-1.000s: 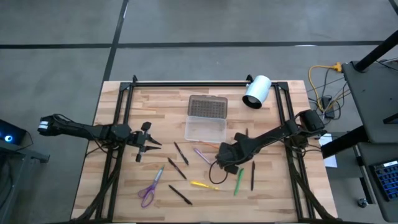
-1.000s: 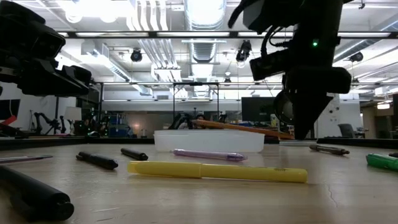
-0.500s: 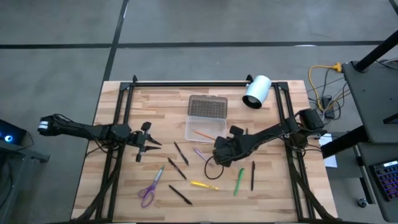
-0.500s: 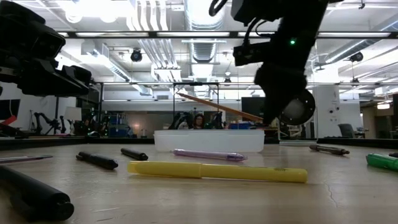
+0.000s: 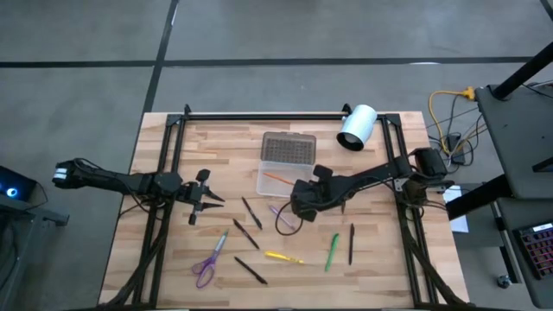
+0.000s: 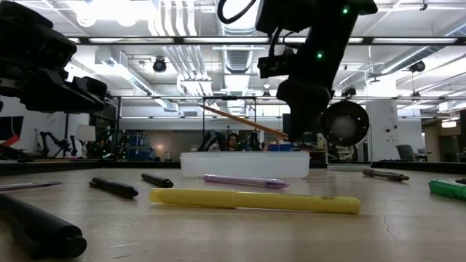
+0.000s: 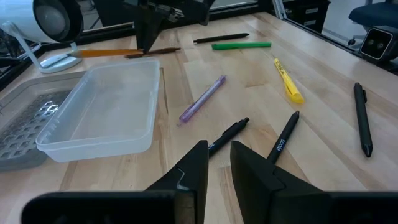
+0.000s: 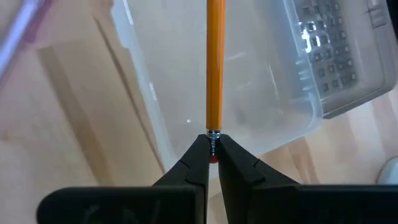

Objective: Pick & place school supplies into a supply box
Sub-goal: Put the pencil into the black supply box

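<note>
My right gripper (image 5: 296, 192) is shut on an orange pencil (image 5: 276, 180) above the clear tray of the supply box (image 5: 285, 181). The box's dotted lid (image 5: 289, 149) lies open on the far side of the tray. In the right wrist view the pencil (image 8: 215, 62) reaches out over the tray (image 8: 261, 93). My left gripper (image 5: 209, 200) hovers left of the pens, slightly open and touching nothing. Purple scissors (image 5: 207, 263), a yellow pen (image 5: 281, 257), a green pen (image 5: 332, 252), a lilac pen (image 5: 278, 213) and several black pens lie flat on the table. My right gripper pinches the pencil at its eraser end (image 8: 212, 152) between the two fingertips (image 8: 198, 155). The fingers lie roughly in line with the pencil, coming from the table's right. The pencil (image 6: 240, 120) is lifted clear and slants upward, free end over the tray.
A white cylinder (image 5: 357, 127) lies at the far right of the table, beyond the box. A black frame rail (image 5: 259, 116) runs along the far edge. Black pens (image 5: 251, 212) lie between my two grippers. Bare wood shows along the near-right part of the table.
My right gripper has moved from near the green pen toward the far left, up to the box, and has risen, keeping hold of the pencil. The pencil has been lifted above the tray's rim and now slants over the tray.
</note>
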Controlling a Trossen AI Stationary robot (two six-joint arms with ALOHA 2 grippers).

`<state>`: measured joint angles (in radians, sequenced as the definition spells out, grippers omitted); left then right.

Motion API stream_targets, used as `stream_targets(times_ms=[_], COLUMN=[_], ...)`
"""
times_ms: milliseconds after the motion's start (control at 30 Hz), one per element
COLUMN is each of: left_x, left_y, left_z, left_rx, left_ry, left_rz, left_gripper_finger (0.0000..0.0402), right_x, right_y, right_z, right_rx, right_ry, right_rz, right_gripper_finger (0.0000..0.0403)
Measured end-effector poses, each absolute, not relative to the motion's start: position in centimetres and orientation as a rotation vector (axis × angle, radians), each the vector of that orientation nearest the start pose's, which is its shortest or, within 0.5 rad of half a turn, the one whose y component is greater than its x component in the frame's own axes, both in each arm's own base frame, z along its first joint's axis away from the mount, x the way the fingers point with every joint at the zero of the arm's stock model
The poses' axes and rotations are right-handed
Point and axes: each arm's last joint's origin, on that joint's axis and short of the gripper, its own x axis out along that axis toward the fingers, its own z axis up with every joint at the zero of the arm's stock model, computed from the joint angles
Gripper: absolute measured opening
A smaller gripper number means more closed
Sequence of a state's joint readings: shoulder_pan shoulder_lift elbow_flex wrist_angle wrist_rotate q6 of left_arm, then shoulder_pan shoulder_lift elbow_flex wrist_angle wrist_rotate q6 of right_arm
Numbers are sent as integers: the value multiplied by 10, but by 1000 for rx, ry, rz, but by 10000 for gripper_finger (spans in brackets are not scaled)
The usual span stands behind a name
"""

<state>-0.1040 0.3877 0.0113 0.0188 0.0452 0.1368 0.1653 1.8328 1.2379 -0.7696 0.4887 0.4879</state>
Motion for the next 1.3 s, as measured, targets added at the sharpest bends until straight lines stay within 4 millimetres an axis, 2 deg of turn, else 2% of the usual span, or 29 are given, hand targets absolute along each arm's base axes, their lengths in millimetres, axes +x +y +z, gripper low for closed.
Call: stream_targets(times_ms=[1033, 1133, 1300], left_x=[115, 115, 115], left_y=[-13, -13, -13], left_z=[135, 135, 135], left_rx=[146, 146, 146], left_ry=[347, 347, 347], left_rz=[-172, -172, -172], left_gripper_finger=[54, 54, 54], right_x=[336, 335, 338], right_y=[41, 41, 41], right_z=[170, 167, 167], right_rx=[-15, -16, -30], right_ry=[1186, 1188, 1145], right_rz=[-603, -603, -623], right_gripper_finger=[14, 25, 65])
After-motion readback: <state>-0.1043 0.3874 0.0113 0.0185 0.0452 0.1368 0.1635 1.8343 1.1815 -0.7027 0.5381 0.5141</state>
